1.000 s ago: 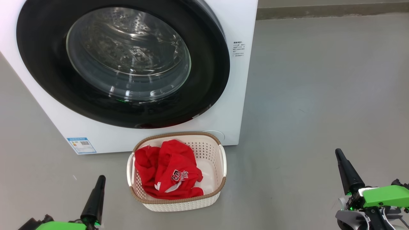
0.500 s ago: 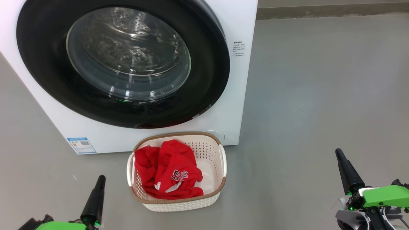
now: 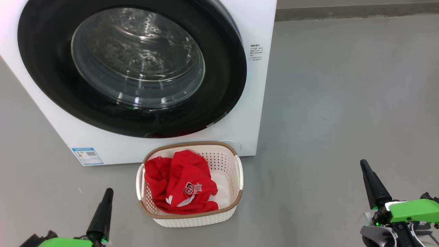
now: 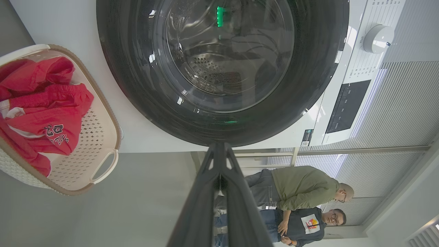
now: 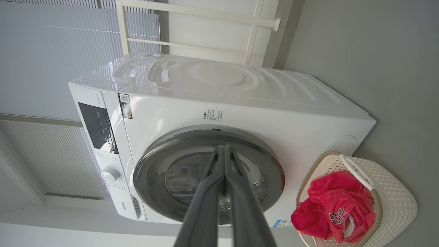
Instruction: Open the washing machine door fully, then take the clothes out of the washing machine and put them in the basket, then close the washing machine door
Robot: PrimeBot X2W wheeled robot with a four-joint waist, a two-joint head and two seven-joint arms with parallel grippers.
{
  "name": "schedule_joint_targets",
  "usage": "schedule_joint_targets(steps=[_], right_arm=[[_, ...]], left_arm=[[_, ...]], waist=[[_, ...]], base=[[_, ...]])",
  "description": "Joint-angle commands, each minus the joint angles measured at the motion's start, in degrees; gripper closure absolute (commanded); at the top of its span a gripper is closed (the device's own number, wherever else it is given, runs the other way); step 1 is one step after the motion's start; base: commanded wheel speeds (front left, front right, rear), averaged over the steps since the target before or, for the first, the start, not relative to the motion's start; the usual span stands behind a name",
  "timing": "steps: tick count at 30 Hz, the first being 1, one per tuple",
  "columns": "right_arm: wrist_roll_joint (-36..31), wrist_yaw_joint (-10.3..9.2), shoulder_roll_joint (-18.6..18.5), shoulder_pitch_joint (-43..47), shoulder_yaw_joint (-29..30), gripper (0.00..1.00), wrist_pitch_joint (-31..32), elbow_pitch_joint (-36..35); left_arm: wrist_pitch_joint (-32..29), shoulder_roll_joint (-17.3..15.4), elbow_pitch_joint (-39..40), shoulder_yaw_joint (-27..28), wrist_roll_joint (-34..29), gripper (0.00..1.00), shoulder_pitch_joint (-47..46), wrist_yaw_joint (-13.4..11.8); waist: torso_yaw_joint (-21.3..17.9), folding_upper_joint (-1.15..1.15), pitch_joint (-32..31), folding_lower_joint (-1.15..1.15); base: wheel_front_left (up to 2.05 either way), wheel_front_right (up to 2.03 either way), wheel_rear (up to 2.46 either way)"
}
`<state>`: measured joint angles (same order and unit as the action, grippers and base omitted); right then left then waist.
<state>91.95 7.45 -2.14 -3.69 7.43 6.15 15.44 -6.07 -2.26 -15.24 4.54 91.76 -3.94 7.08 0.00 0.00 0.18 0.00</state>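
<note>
The washing machine door (image 3: pixel 137 61) sits flush against the front of the washing machine (image 3: pixel 103 144) and appears shut, though whether the latch has caught cannot be told. The clothes (image 3: pixel 181 183) lie bunched inside the basket (image 3: pixel 195 221), which stands on the floor just before the machine's lower front edge. The task is judged to be at its closing step or done. To finish well, any confirming push should land on the glossy black rim, not the glass bowl, given squarely with fingertips together. The approach should pass to one side of the basket so it is not knocked. The left gripper (image 3: pixel 108 192) hangs low at the robot's left, well apart from the door and basket, its fingers pressed together and holding nothing. The right gripper (image 3: pixel 363 164) is likewise low at the right, over bare floor, fingers together and empty. Both point toward the machine.
</note>
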Motion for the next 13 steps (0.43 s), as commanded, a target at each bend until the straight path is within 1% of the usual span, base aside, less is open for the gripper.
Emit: schedule_joint_targets(steps=[1, 13], right_arm=[[0.3, 0.03, -0.8, -2.5, -1.0, 1.00, 0.3, -1.4], [0.2, 0.03, -0.8, -2.5, -0.9, 1.00, 0.3, -1.4]], left_arm=[[-0.4, -0.6, 1.2, 2.0, 0.4, 1.00, -2.3, 0.4], [-0.4, -0.6, 1.2, 2.0, 0.4, 1.00, -2.3, 0.4]], waist=[[0.0, 0.00, 0.0, 0.00], [0.0, 0.00, 0.0, 0.00]], base=[[0.00, 0.00, 0.00], [0.00, 0.00, 0.00]])
